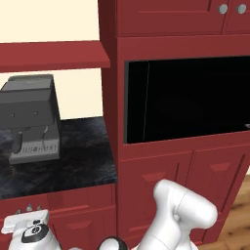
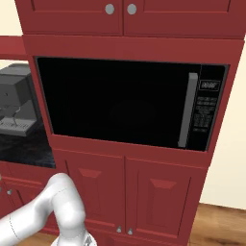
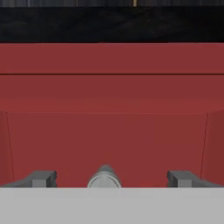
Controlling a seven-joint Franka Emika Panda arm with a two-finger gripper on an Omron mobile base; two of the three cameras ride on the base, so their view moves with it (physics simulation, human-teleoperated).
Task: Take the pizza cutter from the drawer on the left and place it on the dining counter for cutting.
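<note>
In the hand view the dark-red drawer front (image 3: 109, 131) is close ahead and appears shut. Its small round silver knob (image 3: 104, 177) sits low in the middle. My gripper (image 3: 112, 178) is open, with one dark fingertip far to each side of the knob and neither touching it. In the left base view the white hand (image 1: 25, 225) is low at the left, up against the red front (image 1: 73, 197) under the black top. The pizza cutter is hidden. The dining counter is out of view.
A grey coffee machine (image 1: 31, 117) stands on the short black stone top (image 1: 73, 161) above the drawer. To the right is a tall red cabinet with a built-in black microwave (image 2: 129, 103) and lower doors (image 2: 125, 197). Wooden floor (image 2: 226, 221) lies at the far right.
</note>
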